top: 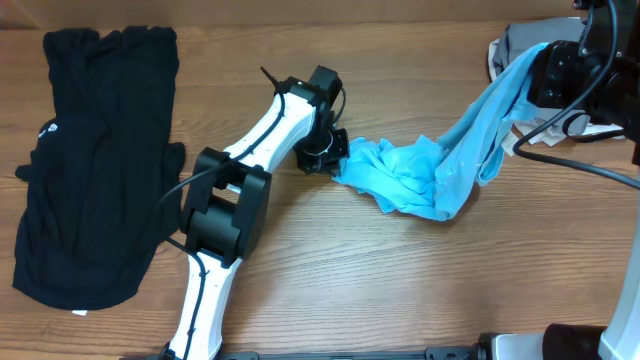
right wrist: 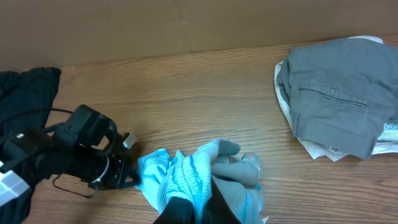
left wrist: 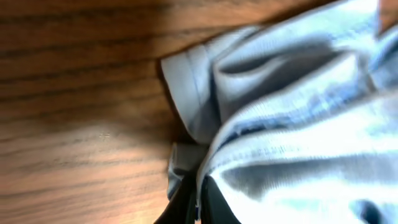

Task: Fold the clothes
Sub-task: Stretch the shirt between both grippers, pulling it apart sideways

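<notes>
The light blue T-shirt (top: 420,178) lies crumpled on the wooden table right of centre, one end pulled up toward the far right. My left gripper (top: 336,160) is at the shirt's left edge; in the left wrist view it (left wrist: 199,202) is shut on a hem of the blue fabric (left wrist: 298,124). At the top right my right gripper (top: 541,62) holds the raised end, and the right wrist view shows it (right wrist: 202,208) shut on the ribbed blue cloth (right wrist: 186,177). A large black garment (top: 95,160) is spread flat at the left.
A pile of folded grey garments (right wrist: 339,93) with something white under it sits at the table's far right corner (top: 512,42). The left arm (top: 225,210) crosses the table from the near edge to the centre. Cables (top: 570,160) trail near the right arm.
</notes>
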